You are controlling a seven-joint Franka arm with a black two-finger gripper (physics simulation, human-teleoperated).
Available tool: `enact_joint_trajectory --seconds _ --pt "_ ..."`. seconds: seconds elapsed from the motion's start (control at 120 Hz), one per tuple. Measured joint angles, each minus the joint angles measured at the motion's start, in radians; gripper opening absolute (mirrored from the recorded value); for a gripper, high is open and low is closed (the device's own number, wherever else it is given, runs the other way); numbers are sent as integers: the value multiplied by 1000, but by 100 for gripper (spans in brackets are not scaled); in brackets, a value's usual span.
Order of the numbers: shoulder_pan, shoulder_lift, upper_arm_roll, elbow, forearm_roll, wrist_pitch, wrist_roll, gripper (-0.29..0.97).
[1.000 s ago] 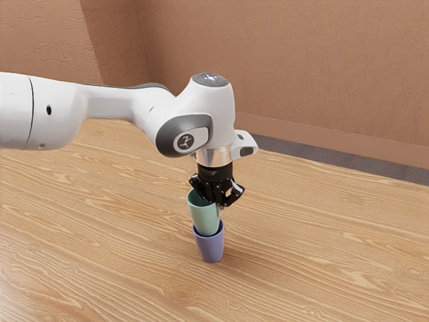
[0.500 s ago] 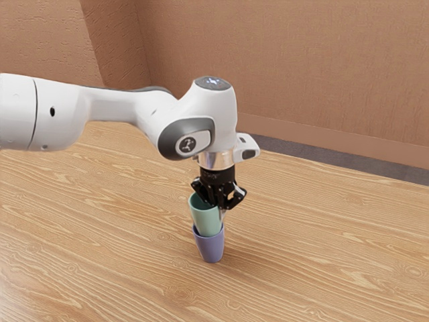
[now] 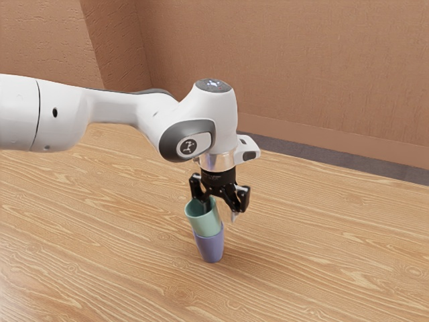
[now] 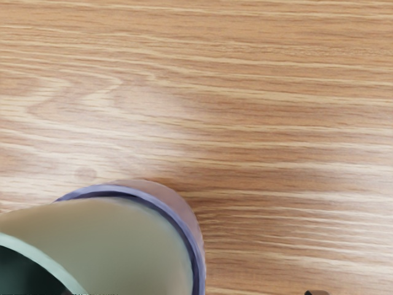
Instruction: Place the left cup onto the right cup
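We are working over the wooden table [image 3: 322,268], the white arm [image 3: 100,121] reaching in from the exterior view's left. Our gripper [image 3: 216,208] is hanging with its fingers spread apart, gripping nothing, close around the rim of the green cup [image 3: 204,218]. That cup is sitting nested in the purple cup [image 3: 211,248] and leaning toward the exterior view's left rather than standing straight. We are judging the main risk to be a finger catching the rim on the way up, which would drag the green cup out or tip the pair over. The lean itself may also be leaving the stack unsteady. We cannot tell whether either finger is touching the rim, nor how deep the green cup is seated, since the purple wall is hiding its base. In the wrist view both cups [image 4: 110,246] are cut off at the edge.
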Motion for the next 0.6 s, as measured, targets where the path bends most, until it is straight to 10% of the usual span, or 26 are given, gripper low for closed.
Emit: enact_joint_trajectory --seconds 0.6 --pt "0 1 0 1 1 5 5 67"
